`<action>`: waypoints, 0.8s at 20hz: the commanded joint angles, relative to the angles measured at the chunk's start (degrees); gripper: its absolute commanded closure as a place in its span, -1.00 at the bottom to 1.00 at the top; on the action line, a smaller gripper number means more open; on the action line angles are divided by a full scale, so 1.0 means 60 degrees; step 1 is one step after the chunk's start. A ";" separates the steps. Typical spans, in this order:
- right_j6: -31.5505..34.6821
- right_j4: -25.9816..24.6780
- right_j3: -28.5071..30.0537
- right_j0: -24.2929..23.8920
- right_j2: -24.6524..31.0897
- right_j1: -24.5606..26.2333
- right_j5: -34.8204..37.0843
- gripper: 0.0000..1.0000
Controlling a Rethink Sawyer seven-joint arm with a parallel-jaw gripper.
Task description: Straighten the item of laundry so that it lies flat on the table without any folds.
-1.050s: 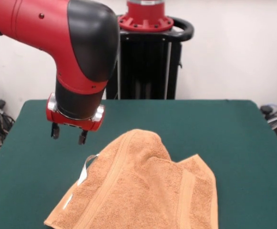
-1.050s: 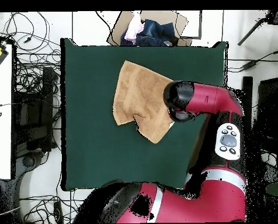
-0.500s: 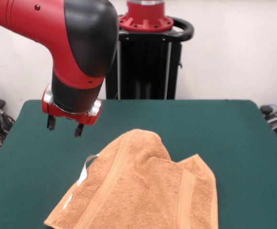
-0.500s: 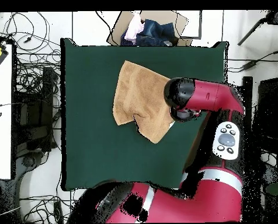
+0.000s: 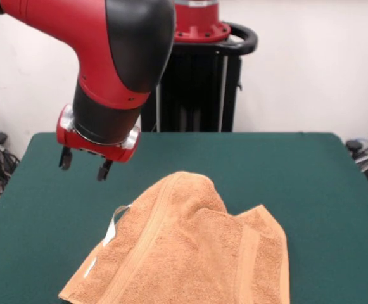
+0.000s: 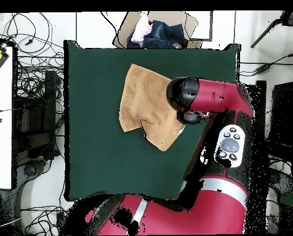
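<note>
One towel (image 5: 190,253), still folded over itself, lies near-centre on table (image 5: 310,171). We judge gripper (image 5: 81,164), jaws apart & empty, hovers far-left of it to line up w/ an edge.

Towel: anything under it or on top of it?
Nothing lies on the towel. It rests bunched on the green table, with one layer folded over another near the middle. Whatever is beneath the folds is covered. The open gripper hangs above bare table beside it.
</note>
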 commanded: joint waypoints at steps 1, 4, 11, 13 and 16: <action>0.3121 0.0671 0.1137 -0.0006 0.0248 -0.0190 -0.1779 -1.00; 0.3294 0.0886 0.1159 0.0052 0.0150 -0.0105 -0.2186 -1.00; 0.3158 0.1217 0.0999 0.0300 -0.0064 0.0114 -0.1953 -1.00; 0.3042 0.1380 0.0985 0.0318 0.0027 0.0127 -0.1856 -1.00; 0.2858 0.1754 0.1148 0.0203 0.0288 -0.0030 -0.1859 -1.00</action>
